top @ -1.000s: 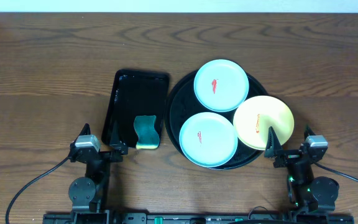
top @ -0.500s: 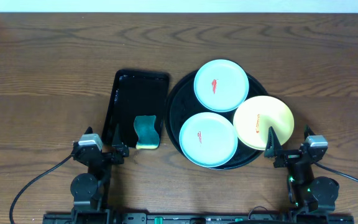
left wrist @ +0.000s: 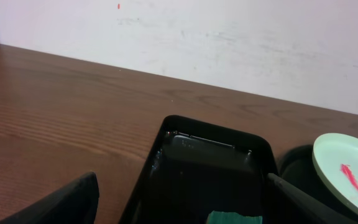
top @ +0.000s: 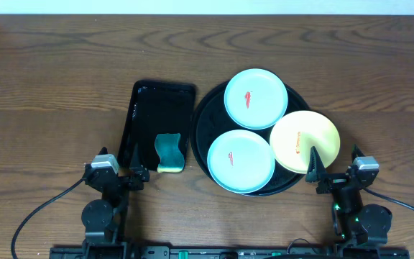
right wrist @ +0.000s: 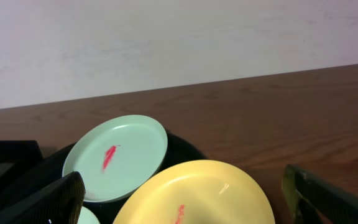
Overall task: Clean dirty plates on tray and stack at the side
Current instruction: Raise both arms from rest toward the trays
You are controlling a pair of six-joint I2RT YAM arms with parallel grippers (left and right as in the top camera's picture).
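Fingers of the left gripper (top: 134, 167) stand spread wide apart; the left wrist view shows one dark finger at each lower corner. Position: left of the large round glossy black tray (top: 201, 122), towards the near table edge, at the near-left corner of the smaller rectangular black tray (top: 157, 111). That rectangular tray lies just left of the round tray.

Fingers of the right gripper (top: 316, 173) are likewise spread wide. Position: at the round tray's near-right rim. From overhead, one right fingertip overlaps the near edge of the pale yellow round plate (top: 305, 141); contact or clearance cannot be told.

All three plates lie on the round tray:
- pale blue-green round plate (top: 256, 98), far part, with a red smear (top: 249, 98) near its centre.
- second pale blue-green round plate (top: 241, 160), near-left part, with a fainter red smear (top: 231, 156).
- pale yellow round plate, right part, overhanging the tray's right rim, with an orange smear (top: 298, 140) left of its centre. It sits close against both blue-green plates; overlap cannot be told.

A teal-green wavy-sided sponge (top: 169, 152) sits in the near end of the rectangular tray, left of the round tray. Everything rests on the dark brown wooden table (top: 49, 86).
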